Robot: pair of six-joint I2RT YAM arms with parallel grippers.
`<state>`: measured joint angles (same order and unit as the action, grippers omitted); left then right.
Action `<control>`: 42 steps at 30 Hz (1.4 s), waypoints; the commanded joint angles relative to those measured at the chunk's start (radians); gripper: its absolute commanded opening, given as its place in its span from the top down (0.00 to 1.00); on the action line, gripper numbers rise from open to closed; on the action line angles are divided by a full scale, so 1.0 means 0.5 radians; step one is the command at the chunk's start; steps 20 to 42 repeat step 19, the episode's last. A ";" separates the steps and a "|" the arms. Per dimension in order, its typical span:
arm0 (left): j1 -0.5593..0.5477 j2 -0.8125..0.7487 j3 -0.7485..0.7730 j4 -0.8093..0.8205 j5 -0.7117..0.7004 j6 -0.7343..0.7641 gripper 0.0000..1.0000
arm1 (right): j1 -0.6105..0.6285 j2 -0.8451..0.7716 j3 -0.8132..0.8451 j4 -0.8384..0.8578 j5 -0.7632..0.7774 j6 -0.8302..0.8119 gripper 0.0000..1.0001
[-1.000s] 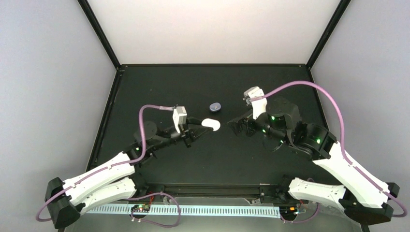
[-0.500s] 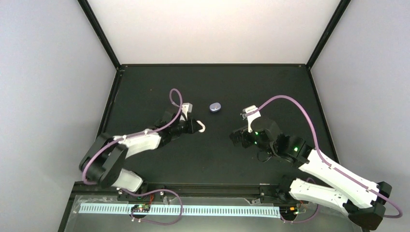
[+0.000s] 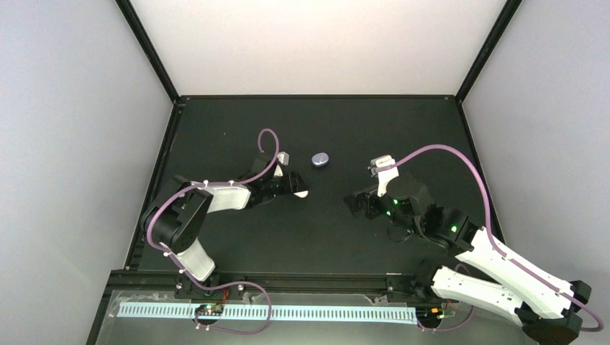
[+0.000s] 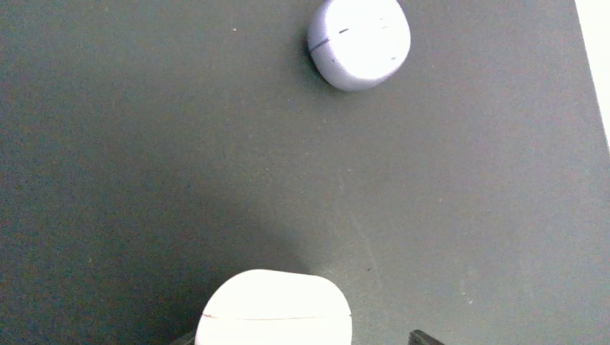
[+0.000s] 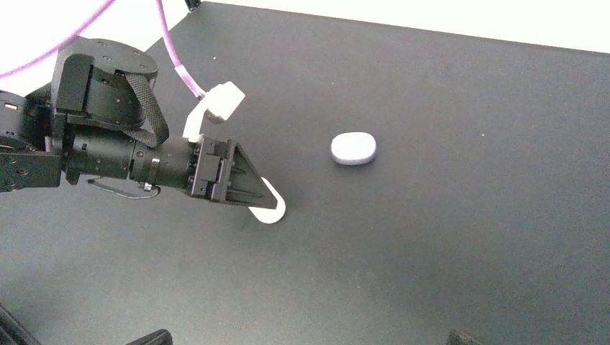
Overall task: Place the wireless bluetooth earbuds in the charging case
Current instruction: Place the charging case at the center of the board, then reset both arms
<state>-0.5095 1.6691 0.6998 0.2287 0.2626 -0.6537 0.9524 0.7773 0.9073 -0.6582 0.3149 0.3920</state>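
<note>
Black counter: left claw stands parted around white case, lilac case beyond; right claw spread wide, empty.

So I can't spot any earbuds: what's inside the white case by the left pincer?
The white case is shut, only its seam showing, so its inside is hidden. The lilac case beyond it is shut too.

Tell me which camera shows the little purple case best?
The left wrist view. There the purple case looks big and close, and you can see the thin line where it opens. In the right wrist view the case is a small closed oval. In the top view the case is only a tiny purple dot.
</note>
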 commanded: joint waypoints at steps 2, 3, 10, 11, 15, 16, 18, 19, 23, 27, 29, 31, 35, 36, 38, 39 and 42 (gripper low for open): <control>0.010 -0.050 -0.009 -0.219 -0.185 -0.014 0.03 | -0.006 -0.040 0.064 0.002 0.071 -0.007 0.00; 0.010 -0.100 -0.017 -0.272 -0.225 -0.019 0.02 | -0.006 -0.043 0.073 -0.003 0.080 -0.012 0.00; 0.003 -0.708 0.012 -0.893 -0.591 -0.099 0.01 | -0.006 -0.074 0.090 0.014 0.320 0.035 0.00; 0.001 -0.822 0.037 -1.004 -0.636 -0.111 0.01 | -0.006 -0.089 0.081 0.027 0.373 0.046 0.00; -0.021 -1.191 0.043 -1.202 -0.758 -0.083 0.01 | -0.006 -0.181 0.003 0.101 0.548 0.079 0.00; -0.023 -1.271 0.022 -1.204 -0.790 -0.081 0.01 | -0.007 -0.208 -0.014 0.129 0.567 0.072 0.00; -0.027 -1.376 0.006 -1.235 -0.829 -0.085 0.01 | -0.006 -0.241 -0.031 0.159 0.593 0.070 0.00; -0.027 -1.416 0.020 -1.269 -0.830 -0.082 0.01 | -0.008 -0.249 -0.031 0.169 0.601 0.066 0.00; -0.027 -1.416 0.020 -1.269 -0.830 -0.082 0.01 | -0.008 -0.249 -0.031 0.169 0.601 0.066 0.00; -0.027 -1.416 0.020 -1.269 -0.830 -0.082 0.01 | -0.008 -0.249 -0.031 0.169 0.601 0.066 0.00; -0.027 -1.416 0.020 -1.269 -0.830 -0.082 0.01 | -0.008 -0.249 -0.031 0.169 0.601 0.066 0.00; -0.027 -1.416 0.020 -1.269 -0.830 -0.082 0.01 | -0.008 -0.249 -0.031 0.169 0.601 0.066 0.00; -0.027 -1.416 0.020 -1.269 -0.830 -0.082 0.01 | -0.008 -0.249 -0.031 0.169 0.601 0.066 0.00; -0.027 -1.416 0.020 -1.269 -0.830 -0.082 0.01 | -0.008 -0.249 -0.031 0.169 0.601 0.066 0.00; -0.027 -1.416 0.020 -1.269 -0.830 -0.082 0.01 | -0.008 -0.249 -0.031 0.169 0.601 0.066 0.00; -0.027 -1.416 0.020 -1.269 -0.830 -0.082 0.01 | -0.008 -0.249 -0.031 0.169 0.601 0.066 0.00; -0.027 -1.416 0.020 -1.269 -0.830 -0.082 0.01 | -0.008 -0.249 -0.031 0.169 0.601 0.066 0.00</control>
